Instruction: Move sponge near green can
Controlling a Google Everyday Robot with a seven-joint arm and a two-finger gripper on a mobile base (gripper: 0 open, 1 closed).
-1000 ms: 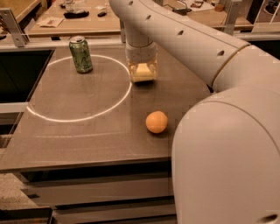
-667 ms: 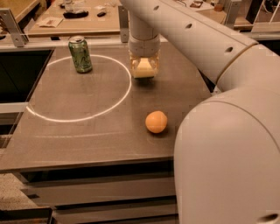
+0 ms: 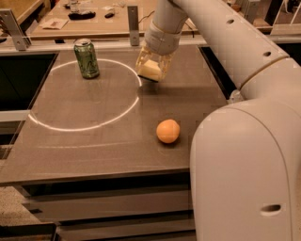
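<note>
The pale yellow sponge (image 3: 150, 69) is held between the fingers of my gripper (image 3: 153, 68), lifted a little above the brown table (image 3: 94, 141), over the right edge of a white circle painted on it. The gripper is shut on the sponge. The green can (image 3: 86, 58) stands upright at the far left of the table, on the circle's far rim, well to the left of the gripper.
An orange ball (image 3: 168, 131) lies on the table in front of the gripper, to the right of the circle (image 3: 70, 127). My white arm and body (image 3: 244, 155) fill the right side. Another table with small items (image 3: 84, 14) stands behind.
The gripper has lifted the sponge off the table and carried it slightly left, toward the circle's edge. The can and the orange ball have not moved.
</note>
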